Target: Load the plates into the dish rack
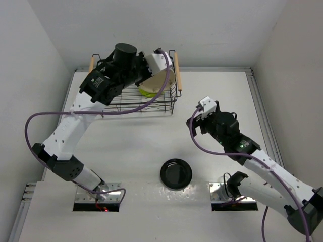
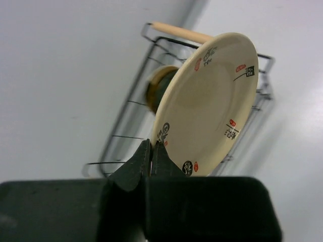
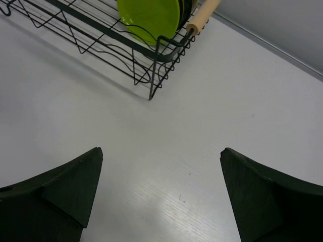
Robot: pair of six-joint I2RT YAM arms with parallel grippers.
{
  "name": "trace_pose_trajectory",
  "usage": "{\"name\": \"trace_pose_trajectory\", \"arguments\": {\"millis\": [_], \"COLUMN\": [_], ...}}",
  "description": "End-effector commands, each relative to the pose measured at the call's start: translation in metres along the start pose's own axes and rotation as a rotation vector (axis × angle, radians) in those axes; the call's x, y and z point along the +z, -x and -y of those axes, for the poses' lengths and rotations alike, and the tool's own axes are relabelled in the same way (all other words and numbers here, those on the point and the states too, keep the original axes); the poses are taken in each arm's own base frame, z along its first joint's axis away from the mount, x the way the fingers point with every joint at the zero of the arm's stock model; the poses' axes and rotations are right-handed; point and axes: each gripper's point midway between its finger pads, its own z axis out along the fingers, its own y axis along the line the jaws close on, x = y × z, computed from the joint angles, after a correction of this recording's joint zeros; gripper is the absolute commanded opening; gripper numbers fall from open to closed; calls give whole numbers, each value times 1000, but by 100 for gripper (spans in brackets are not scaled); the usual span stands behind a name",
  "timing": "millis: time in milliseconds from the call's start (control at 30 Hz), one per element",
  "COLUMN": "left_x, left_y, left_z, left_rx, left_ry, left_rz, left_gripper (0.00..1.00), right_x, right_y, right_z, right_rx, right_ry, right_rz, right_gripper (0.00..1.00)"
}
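One cream plate [image 2: 207, 106] tilted on edge, rim clamped in left tool [image 2: 151, 147], right tool [image 3: 161, 152] gaping, empty.

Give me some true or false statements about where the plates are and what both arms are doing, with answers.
1. The left jaws are shut on the rim of the cream plate. True.
2. The black plate sits in the dish rack. False: it lies on the table, outside the rack.
3. A lime green plate stands in the dish rack. True.
4. The right jaws hold a plate. False: they are open and empty.
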Motion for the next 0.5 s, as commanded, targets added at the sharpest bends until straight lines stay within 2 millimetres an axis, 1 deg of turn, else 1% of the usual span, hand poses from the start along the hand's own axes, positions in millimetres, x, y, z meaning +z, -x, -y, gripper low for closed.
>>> {"name": "trace_pose_trajectory", "arguments": {"millis": [0,33,67,100,133,167,200,233,267,300,333,400,433,467], "left_x": [2,6,14,28,37,43,62,73,80,90,108,122,129,132], "left_y": [7,10,3,2,-4,-12,-20,-25,-28,-36,-49,-59,-66,-68], "left_z": [-55,-65,-74,-78,-78,-89,-86,-88,-92,-96,-92,-91,-89,-83], "left_rx": [206,228,275,299,319,338,338,335,333,327,322,325,320,317], "left_ry": [211,250,268,270,261,270,238,231,220,195,163,131,107,76], "left_rz": [-23,-1,-23,-12,-19,-30,-25,-17,-12,0,-14,-13,-8,-9], "left_gripper": [0,0,0,0,0,0,0,0,0,0,0,0,0,0], "right_x": [2,7,8,14,18,21,26,32,34,40,46,54,60,62], "right_y": [22,19,26,24,22,25,28,26,29,29,25,29,22,22], "right_z": [12,11,16,19,19,25,29,28,30,32,36,34,40,42], "right_rx": [-23,-26,-32,-41,-46,-56,-54,-57,-57,-53,-48,-40,-32,-27], "right_ry": [6,16,7,4,8,-5,-15,1,2,7,-3,34,26,25], "right_rz": [83,67,76,67,55,58,72,61,67,61,43,49,26,24], "right_gripper": [98,98,98,98,98,98,98,98,98,98,98,98,98,98]}}
